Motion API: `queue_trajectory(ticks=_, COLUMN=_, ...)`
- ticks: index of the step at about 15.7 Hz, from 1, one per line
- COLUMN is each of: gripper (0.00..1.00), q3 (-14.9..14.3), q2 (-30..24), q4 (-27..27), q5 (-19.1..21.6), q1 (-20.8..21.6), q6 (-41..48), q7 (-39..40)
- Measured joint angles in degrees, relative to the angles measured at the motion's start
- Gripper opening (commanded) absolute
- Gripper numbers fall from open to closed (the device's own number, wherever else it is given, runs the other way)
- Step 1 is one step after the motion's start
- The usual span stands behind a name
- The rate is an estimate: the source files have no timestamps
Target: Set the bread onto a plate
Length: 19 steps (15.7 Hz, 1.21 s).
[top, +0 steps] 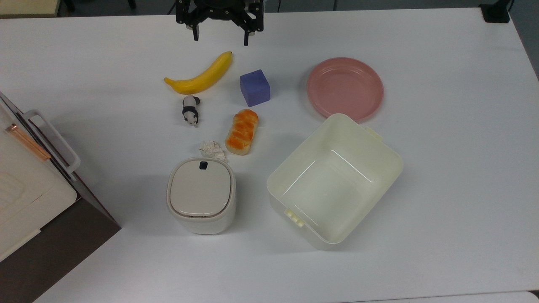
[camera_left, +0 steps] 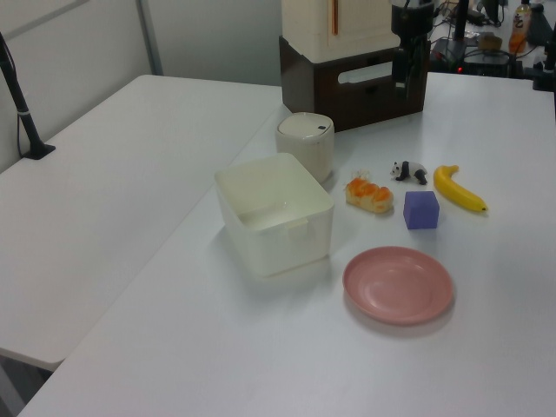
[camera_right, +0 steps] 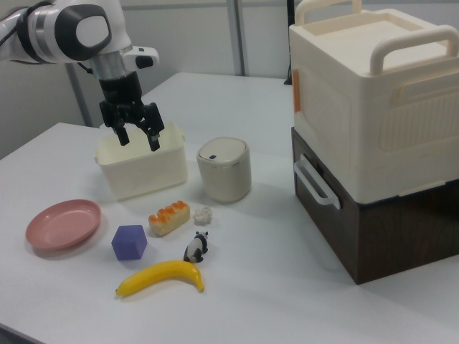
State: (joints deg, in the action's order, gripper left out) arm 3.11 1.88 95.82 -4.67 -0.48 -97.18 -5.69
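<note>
The bread point(top: 241, 131), a small braided loaf with a glossy orange-brown top, lies on the white table between the purple cube and the white lidded bin. It also shows in the left view point(camera_left: 369, 194) and the right view point(camera_right: 169, 217). The pink round plate point(top: 345, 87) point(camera_left: 398, 284) point(camera_right: 63, 223) sits bare, apart from the bread, toward the top view's right. My gripper point(top: 221, 38) point(camera_right: 138, 140) hangs open and holds nothing. It is raised above the table near the far edge in the top view, beyond the banana.
A yellow banana point(top: 202, 75), a purple cube point(top: 254, 87), a toy panda point(top: 190, 110) and a crumpled paper wad point(top: 212, 148) surround the bread. A cream tub point(top: 332, 189) stands just below the plate, and a white lidded bin point(top: 201, 195) beside it. Stacked crates point(top: 25, 181) occupy the top view's left edge.
</note>
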Motion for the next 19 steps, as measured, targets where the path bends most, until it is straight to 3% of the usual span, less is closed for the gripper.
queue_trajectory(ticks=19, gripper=1.00, q3=-0.10, q2=0.08, q4=0.13, q5=0.94, q1=-0.40, q6=0.00, q7=-0.13)
